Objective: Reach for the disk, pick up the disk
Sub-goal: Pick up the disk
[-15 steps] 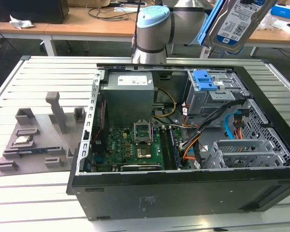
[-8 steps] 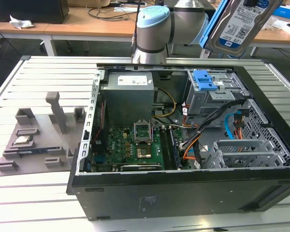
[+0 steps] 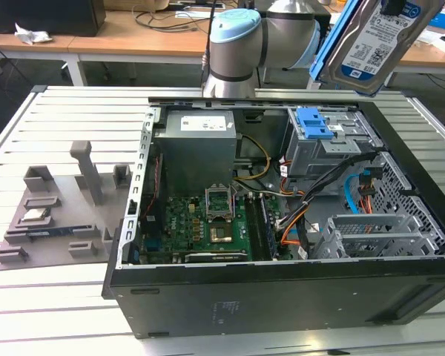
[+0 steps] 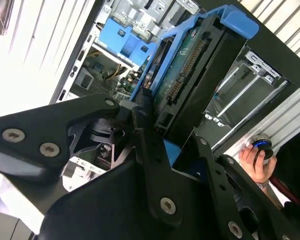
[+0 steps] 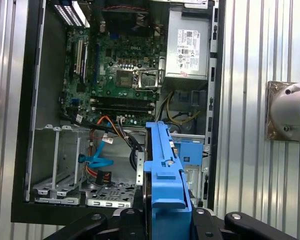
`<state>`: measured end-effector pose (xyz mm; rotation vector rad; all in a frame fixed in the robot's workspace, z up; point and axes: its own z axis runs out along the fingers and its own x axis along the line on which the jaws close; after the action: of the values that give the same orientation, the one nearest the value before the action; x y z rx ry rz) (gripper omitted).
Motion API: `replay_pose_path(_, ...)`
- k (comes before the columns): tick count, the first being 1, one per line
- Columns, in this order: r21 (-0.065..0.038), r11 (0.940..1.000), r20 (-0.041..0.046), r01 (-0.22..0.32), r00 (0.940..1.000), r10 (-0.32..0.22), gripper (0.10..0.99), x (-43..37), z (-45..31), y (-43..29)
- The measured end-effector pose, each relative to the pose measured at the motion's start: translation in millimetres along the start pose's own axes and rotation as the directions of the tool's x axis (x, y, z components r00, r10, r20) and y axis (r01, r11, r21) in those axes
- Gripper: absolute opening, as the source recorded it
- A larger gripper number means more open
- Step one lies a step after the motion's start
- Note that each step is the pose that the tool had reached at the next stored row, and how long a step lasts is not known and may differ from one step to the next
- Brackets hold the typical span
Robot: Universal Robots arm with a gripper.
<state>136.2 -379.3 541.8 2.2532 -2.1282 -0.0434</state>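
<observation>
The disk [image 3: 382,41], silver with a white-and-blue label and a blue bracket along its edges, hanging tilted in the air at the top of the exterior view, well above the open computer case [image 3: 282,297] and lifted clear of the drive cage [image 3: 330,148]. Being held by the claw [image 4: 162,132], closed on it: in the second wrist view, black fingers [image 4: 147,150] pressing against the disk's lower end, its green circuit-board side and connector row [image 4: 187,62] facing the camera. In the first wrist view, showing edge-on as a blue bracket [image 5: 166,185] rising between the black claw links, with the case's motherboard [image 5: 115,65] and power supply [image 5: 189,47] far below.

Lying on its side in the middle of the slatted metal worktop [image 3: 74,111], the case with its open side facing up. Sitting atop the drive cage, near the worktop's far edge, a blue plastic latch [image 3: 315,122]. Resting beside the case, toward the exterior view's left edge of the worktop, a grey fixture tray [image 3: 52,215] carrying a small silver chip [image 3: 33,216]. Standing at the worktop's far edge, the arm's grey and pale-blue joints [image 3: 241,37]. In the second wrist view, a person's hand [image 4: 257,162] resting on a round button [image 4: 262,146] beside the case.
</observation>
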Motion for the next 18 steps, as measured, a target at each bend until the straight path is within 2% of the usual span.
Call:
replay_pose_path(8, 0.000, 1.0000, 0.0000, 0.000, 1.0000, 0.000, 0.365, 20.8, 0.3, 1.2)
replay_pose_path(18, 0.000, 1.0000, 0.0000, 0.000, 1.0000, 0.000, 0.365, 38.4, 0.6, 2.2)
